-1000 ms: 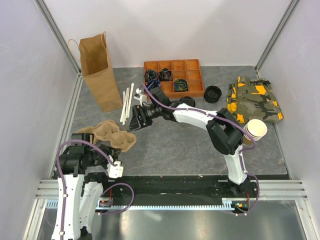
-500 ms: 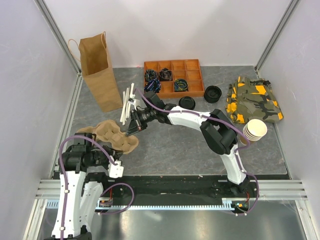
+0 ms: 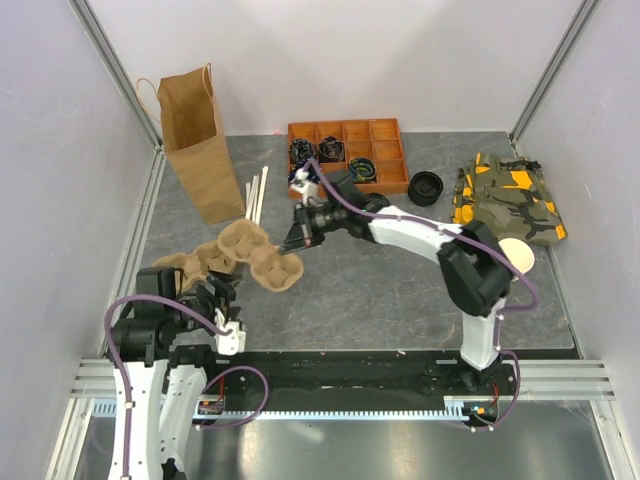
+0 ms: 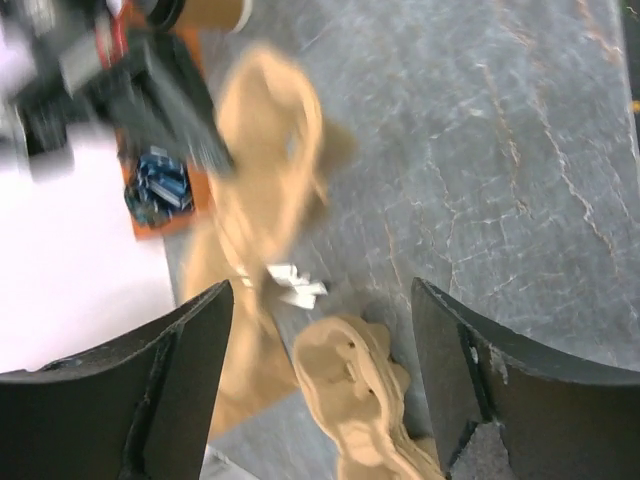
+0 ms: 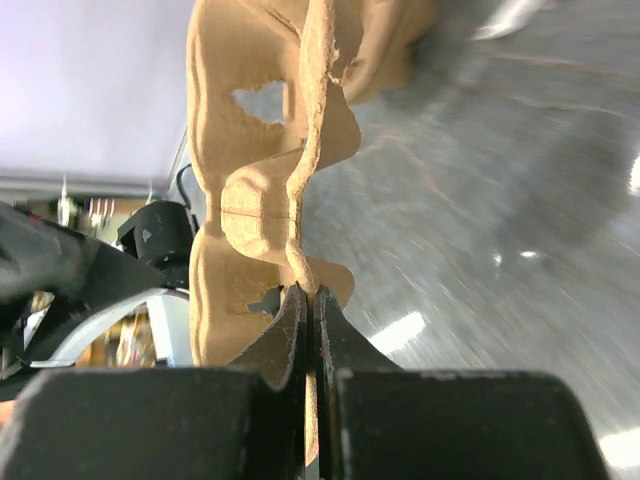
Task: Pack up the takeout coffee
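Right gripper is clamped tight on the edge of a pulp cup carrier. The takeout coffee sits by the camouflage bag, well away from that gripper, not touching it. Left gripper is wide open and holding nothing.

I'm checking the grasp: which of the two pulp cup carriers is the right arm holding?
The right-hand carrier of the pair: the right fingers are pinched shut on its rim. The other carrier lies further left, ungripped.
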Action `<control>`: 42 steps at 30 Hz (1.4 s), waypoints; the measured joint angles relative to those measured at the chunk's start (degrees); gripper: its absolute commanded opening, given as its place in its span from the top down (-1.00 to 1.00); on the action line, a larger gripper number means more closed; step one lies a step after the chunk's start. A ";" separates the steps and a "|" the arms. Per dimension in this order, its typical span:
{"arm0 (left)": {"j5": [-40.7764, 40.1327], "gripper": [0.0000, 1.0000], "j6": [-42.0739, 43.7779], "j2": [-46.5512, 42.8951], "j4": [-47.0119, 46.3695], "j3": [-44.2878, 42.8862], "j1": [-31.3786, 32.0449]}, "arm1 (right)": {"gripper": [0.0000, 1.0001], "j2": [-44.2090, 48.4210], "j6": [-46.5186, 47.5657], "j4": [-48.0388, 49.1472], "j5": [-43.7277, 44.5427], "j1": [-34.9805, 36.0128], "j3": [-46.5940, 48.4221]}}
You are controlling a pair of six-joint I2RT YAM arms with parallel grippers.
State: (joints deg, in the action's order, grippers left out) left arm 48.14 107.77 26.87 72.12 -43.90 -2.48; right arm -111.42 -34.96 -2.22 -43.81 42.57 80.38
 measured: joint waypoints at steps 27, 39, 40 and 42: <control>-23.78 -0.58 -66.36 53.75 -25.40 -53.46 -0.07 | 1.00 37.90 23.17 -25.75 8.22 -22.67 -15.72; -30.71 -0.18 -57.86 57.33 -31.78 -50.23 -0.55 | 1.00 40.33 24.35 -29.66 8.55 -25.88 -14.84; -31.15 -0.14 -57.18 57.90 -31.69 -50.23 -0.57 | 1.00 40.33 24.35 -29.92 8.55 -26.12 -14.62; -31.54 -0.05 -56.19 58.62 -31.28 -50.23 -0.66 | 1.00 40.33 24.37 -30.32 8.55 -26.77 -13.86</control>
State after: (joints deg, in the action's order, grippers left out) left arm 16.60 51.57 85.49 40.84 -94.13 -3.14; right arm -71.09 -10.59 -32.53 -35.27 15.79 66.52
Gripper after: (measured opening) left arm 0.589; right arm 0.018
